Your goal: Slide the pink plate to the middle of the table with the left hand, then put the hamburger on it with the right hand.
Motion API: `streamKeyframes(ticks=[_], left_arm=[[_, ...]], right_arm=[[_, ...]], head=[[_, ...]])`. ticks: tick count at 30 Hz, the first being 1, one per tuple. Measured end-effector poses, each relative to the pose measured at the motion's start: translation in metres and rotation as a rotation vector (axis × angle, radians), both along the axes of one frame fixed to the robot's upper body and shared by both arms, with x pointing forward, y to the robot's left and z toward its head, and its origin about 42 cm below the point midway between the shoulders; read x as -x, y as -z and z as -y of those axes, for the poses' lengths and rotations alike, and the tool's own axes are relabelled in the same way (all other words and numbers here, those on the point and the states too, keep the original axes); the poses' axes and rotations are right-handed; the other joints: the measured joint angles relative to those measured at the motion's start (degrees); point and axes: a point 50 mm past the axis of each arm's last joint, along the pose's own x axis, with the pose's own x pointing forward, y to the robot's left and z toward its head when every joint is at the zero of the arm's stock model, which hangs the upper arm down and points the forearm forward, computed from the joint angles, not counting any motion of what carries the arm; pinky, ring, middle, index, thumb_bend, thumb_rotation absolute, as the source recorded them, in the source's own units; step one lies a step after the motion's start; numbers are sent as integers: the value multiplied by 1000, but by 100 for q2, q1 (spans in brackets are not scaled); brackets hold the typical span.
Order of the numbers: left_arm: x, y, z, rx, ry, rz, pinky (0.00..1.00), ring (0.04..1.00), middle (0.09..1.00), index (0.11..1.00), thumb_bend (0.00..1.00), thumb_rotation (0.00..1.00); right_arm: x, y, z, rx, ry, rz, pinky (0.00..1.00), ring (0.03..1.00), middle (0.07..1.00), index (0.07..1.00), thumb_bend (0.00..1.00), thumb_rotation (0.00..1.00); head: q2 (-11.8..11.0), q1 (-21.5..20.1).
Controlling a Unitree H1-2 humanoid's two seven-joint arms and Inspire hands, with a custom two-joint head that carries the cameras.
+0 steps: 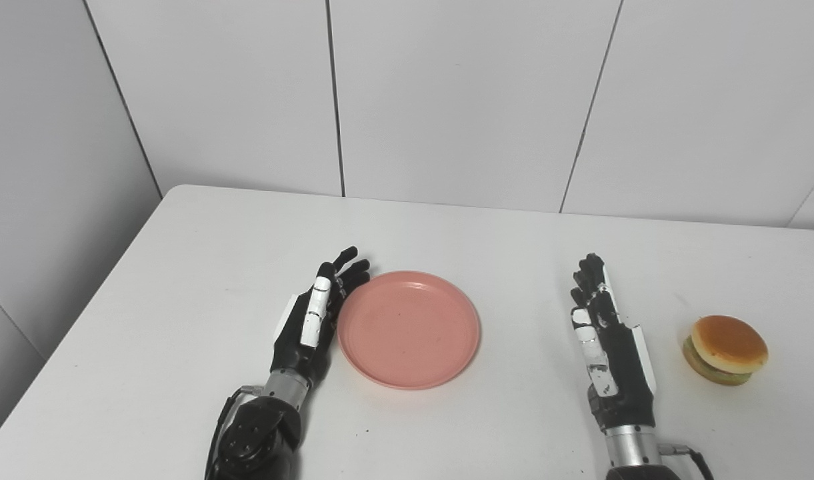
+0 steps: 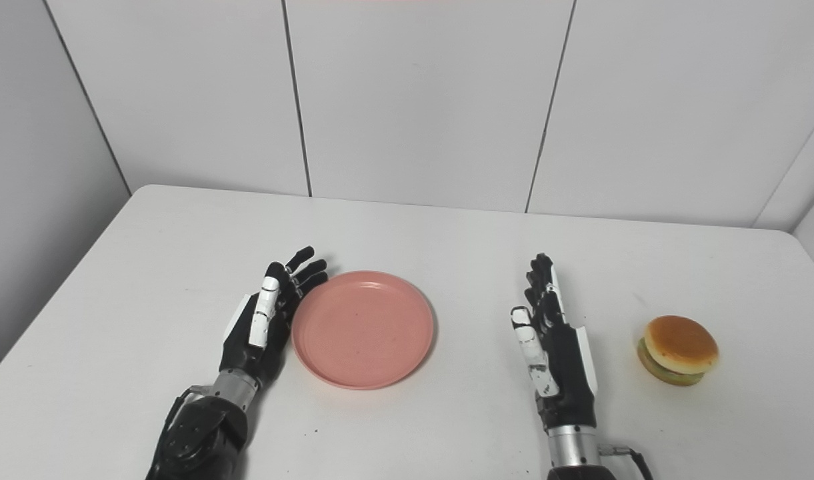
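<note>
My left robot hand (image 1: 310, 323) open, flat against pink plate (image 1: 409, 328) rim mid-table, slide looks about done; next, my open right robot hand (image 1: 607, 340) needs hamburger (image 1: 727, 349) at table (image 1: 180, 280) right.

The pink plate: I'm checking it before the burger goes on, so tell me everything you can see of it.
The pink plate is round and shallow, with a low raised rim and a flat well. It looks like matte plastic. It is empty, with a few faint specks in the well, and lies flat and upright on the white table, about midway from front to back and a little left of middle. The left robot hand, open and edge-on, stands against its left rim; whether they touch is unclear. The hamburger sits apart, far right.
</note>
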Motion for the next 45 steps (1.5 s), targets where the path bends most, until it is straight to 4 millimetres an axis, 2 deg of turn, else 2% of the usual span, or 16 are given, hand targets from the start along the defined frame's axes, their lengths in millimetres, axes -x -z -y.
streamKeyframes(ticks=[8,15,21,28,34,45], left_arm=[[2,2,7,-2,32,-2,911,878,863,859,606,1000],[6,3,23,14,51,-6,900,875,865,859,592,1000],[9,3,31,10,56,-6,884,861,842,827,585,1000],[12,6,38,-6,72,-11,895,870,856,858,576,1000],[14,7,41,-27,80,-8,883,849,850,851,590,1000],[26,8,49,-10,104,-11,932,901,887,891,566,1000]], right_arm=[[1,1,-4,12,0,-15,1000,1000,1000,1000,595,860],[1,1,-5,18,-3,-14,1000,1000,1000,1000,593,851],[1,1,-5,14,-6,-15,1000,1000,1000,1000,612,851],[1,2,-5,4,-8,-17,1000,1000,1000,1000,644,838],[1,2,-7,13,-11,-17,1000,1000,1000,1000,620,833],[2,2,-11,10,-17,-17,1000,1000,1000,1000,648,842]], head=[[-9,-44],[0,-106],[-17,-123],[-9,-282],[26,-325],[62,-343]])
